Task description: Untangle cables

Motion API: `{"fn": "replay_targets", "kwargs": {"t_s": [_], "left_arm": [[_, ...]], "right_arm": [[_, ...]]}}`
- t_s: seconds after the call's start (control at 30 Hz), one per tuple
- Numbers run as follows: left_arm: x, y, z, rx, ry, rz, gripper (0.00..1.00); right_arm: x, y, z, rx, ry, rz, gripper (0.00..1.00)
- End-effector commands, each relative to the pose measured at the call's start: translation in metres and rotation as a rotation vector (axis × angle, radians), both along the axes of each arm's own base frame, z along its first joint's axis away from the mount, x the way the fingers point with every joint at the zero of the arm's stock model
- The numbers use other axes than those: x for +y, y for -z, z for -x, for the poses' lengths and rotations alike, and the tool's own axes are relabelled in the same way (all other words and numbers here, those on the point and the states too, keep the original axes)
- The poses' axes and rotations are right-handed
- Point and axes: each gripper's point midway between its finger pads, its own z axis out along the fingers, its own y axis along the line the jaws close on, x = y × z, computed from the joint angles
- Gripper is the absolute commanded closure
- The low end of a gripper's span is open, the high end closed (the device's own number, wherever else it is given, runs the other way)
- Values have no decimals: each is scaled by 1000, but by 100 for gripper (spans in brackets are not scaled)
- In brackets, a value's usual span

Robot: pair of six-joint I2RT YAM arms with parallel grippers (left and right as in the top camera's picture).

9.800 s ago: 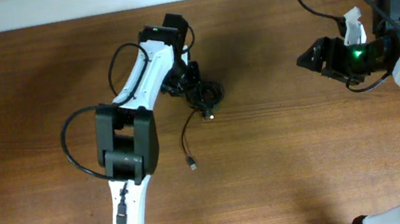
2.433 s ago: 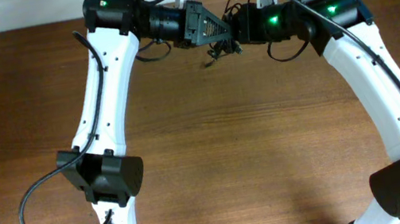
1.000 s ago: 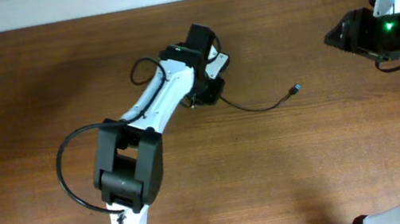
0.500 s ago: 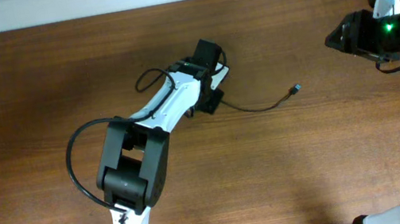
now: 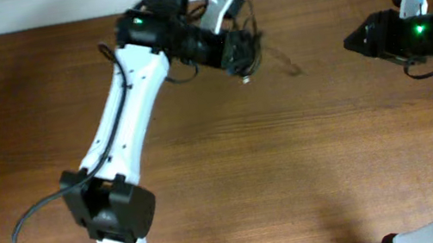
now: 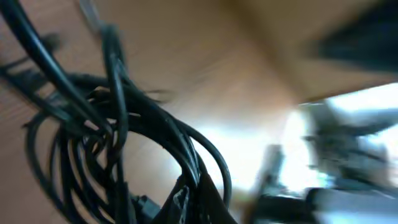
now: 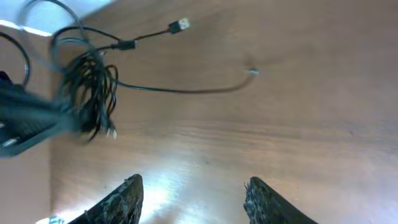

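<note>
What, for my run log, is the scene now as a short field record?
cables: one tangled bunch, loose cord ends hanging in the air above the wood
left hand: near the table's far edge, shut on the bunch
right hand: open, empty, well apart from the cables
left wrist view: motion-blurred, cords fill the left half of the frame

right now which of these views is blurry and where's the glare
Left wrist: background smeared, the cables close and fairly sharp, the right side washed out white. Overhead: mostly sharp; only the left arm, the lifted cables and their trailing end are smeared. Right wrist: the table is crisp, glare at bottom left, blur at the left edge.
</note>
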Motion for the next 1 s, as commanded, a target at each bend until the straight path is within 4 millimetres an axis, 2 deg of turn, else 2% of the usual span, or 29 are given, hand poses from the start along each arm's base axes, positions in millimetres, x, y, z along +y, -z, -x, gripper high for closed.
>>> {"fn": "replay_targets", "kwargs": {"t_s": [0.0,0.1,0.17,0.3,0.43,0.53,0.7,0.73,0.8,0.87,0.9,0.93,0.97], "left_arm": [[-13,-93,54,103,304,476,100],[-6,-110,62,129,361,571,100],[-6,-111,63,145,363,578,100],[-6,-112,62,179,353,572,100],[-7,-114,59,199,347,569,100],[-8,-117,57,236,336,563,100],[-10,-122,52,306,314,551,100],[-10,-123,51,320,310,548,100],[-10,-131,44,309,307,550,100],[-5,-137,35,279,299,556,100],[1,-141,28,242,290,563,100],[10,-143,20,204,277,570,100],[17,-144,15,187,262,572,100]], "right_arm": [[42,-21,-4,-93,-145,-97,46],[71,-43,-9,-200,-252,-182,46],[84,-56,-9,-256,-307,-230,46],[95,-57,-6,-257,-341,-241,46],[121,-60,1,-272,-411,-246,46],[134,-52,-3,-237,-416,-253,47],[150,-27,-37,-131,-337,-324,61],[149,-20,-47,-104,-287,-323,65],[130,-2,-66,-65,-145,-240,86],[108,8,-72,-46,-65,-181,93],[88,14,-74,-19,-10,-157,96],[68,20,-73,8,38,-140,96],[57,23,-72,19,54,-133,96]]}}
